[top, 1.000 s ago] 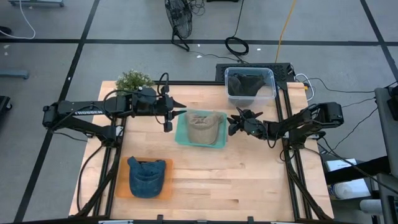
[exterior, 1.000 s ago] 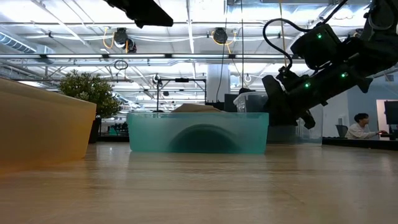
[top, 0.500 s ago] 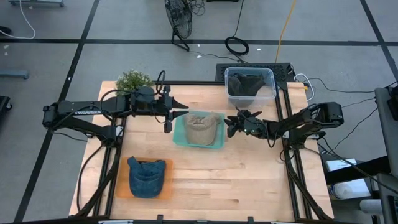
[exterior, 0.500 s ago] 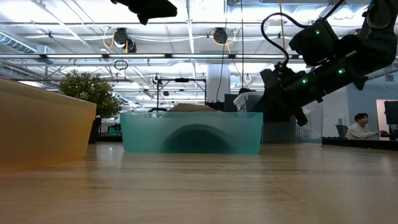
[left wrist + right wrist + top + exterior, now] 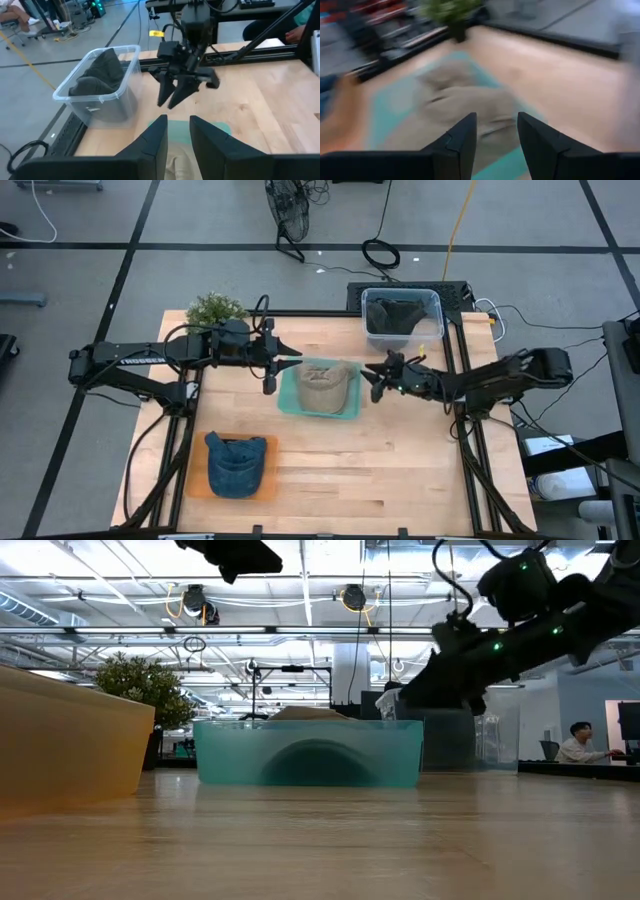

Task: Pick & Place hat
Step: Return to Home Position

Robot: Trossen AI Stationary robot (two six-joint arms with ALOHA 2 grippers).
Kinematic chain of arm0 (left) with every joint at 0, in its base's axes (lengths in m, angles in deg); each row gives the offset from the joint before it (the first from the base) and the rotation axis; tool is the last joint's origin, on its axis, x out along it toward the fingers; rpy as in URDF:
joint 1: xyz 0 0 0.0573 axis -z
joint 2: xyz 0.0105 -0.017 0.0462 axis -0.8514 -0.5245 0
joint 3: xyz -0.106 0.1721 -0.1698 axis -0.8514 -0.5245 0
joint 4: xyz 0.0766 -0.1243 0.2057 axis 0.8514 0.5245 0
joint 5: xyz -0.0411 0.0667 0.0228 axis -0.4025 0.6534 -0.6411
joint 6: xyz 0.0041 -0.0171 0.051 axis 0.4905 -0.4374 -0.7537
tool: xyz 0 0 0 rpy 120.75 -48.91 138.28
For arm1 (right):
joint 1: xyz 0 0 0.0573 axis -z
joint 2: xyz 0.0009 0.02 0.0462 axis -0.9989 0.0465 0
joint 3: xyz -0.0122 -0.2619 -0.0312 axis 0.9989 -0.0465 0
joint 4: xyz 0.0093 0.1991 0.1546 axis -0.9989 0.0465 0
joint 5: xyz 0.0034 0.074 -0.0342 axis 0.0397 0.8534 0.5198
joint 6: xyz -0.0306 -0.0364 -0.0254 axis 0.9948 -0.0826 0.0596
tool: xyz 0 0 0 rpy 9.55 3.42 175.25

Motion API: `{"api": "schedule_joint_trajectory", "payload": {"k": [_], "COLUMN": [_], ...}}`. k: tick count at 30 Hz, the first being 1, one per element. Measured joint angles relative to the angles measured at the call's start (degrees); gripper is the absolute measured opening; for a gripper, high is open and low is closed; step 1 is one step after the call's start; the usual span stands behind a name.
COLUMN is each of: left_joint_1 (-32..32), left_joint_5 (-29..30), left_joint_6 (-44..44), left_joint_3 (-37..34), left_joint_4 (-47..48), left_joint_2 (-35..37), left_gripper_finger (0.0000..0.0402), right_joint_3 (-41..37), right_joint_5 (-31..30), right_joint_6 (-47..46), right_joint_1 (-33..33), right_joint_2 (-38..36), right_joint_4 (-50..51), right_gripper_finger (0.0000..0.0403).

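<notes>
Worktop [image 5: 400, 470] with three bins. The teal bin [image 5: 290, 402], at centre, holds the beige cap [image 5: 322, 385]. The orange bin [image 5: 196, 488], by the near-left corner, holds the blue cap [image 5: 237, 463]. The transparent bin [image 5: 438, 315], at the far edge, holds the black cap [image 5: 390, 315]. The left gripper [image 5: 290, 361] and right gripper [image 5: 368, 375] flank the teal bin, fingers slightly spread and empty.

Overhead looking down, low at tabletop, 2 views share teal bin [image 5: 288, 398]
</notes>
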State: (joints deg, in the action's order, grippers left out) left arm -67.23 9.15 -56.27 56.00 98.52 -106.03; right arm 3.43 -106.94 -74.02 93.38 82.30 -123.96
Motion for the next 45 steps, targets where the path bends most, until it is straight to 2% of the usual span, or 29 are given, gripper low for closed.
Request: {"api": "schedule_joint_trajectory", "payload": {"k": [2,4,9,12,15,18,21,23,26,28,30,34,39,45], "left_joint_1": [-0.02,-0.06,0.03,0.37,0.44,0.42,1.69,3.91,7.26,8.5,9.05,9.26,9.36,10.38], "left_joint_5": [-1.74,-4.44,-10.94,-11.35,-11.4,-11.32,-8.7,-3.68,4.35,6.42,6.09,2.55,-0.19,0.72], "left_joint_6": [0.52,0.9,2.44,4.52,5.88,8.56,9.21,9.07,8.79,8.86,9.48,11.18,13.95,14.94], "left_joint_3": [-0.02,-0.04,-0.12,0.07,-0.09,-0.09,-0.47,-3.11,-8.72,-12.56,-15.21,-20.53,-26.13,-34.15], "left_joint_4": [-0.38,-2.01,-9.93,-17.74,-21.28,-19.56,-17.69,-18.88,-26.99,-30.71,-31.04,-31.44,-30.8,-30.62], "left_joint_2": [0.0,0.0,-2.02,-5.61,-9.75,-11.63,-11.38,-10.05,-8.04,-6.49,-4.98,-0.12,7.03,17.94], "left_gripper_finger": [0.0093,0.0093,0.0093,0.0093,0.0093,0.0092,0.0092,0.0092,0.0092,0.0091,0.0077,0.0012,0.0005,0.0004], "right_joint_3": [0.0,0.0,0.26,1.92,3.21,3.28,3.19,3.19,3.19,3.16,3.17,0.91,-4.21,-9.25], "right_joint_5": [6.12,9.68,10.54,11.18,15.94,20.08,21.01,20.96,20.96,20.91,20.79,17.61,14.73,14.9], "right_joint_6": [0.64,0.82,3.87,6.99,11.39,12.37,13.47,16.01,18.22,18.79,19.68,18.73,17.39,16.68], "right_joint_1": [-0.02,-0.07,0.23,1.02,1.49,1.22,0.46,-0.21,-0.89,-1.14,-1.5,-2.45,-3.56,-3.54], "right_joint_2": [-2.97,-5.93,-10.68,-12.11,-13.04,-15.62,-20.0,-23.1,-27.1,-29.34,-31.21,-33.84,-37.59,-45.6], "right_joint_4": [1.9,2.56,1.35,1.16,1.28,4.05,10.65,14.4,18.16,19.27,20.77,20.19,17.13,16.15], "right_gripper_finger": [0.0134,0.0134,0.0134,0.0134,0.0134,0.0133,0.0122,0.0107,0.0068,0.0031,0.0009,0.0006,0.0001,0.0001]}}
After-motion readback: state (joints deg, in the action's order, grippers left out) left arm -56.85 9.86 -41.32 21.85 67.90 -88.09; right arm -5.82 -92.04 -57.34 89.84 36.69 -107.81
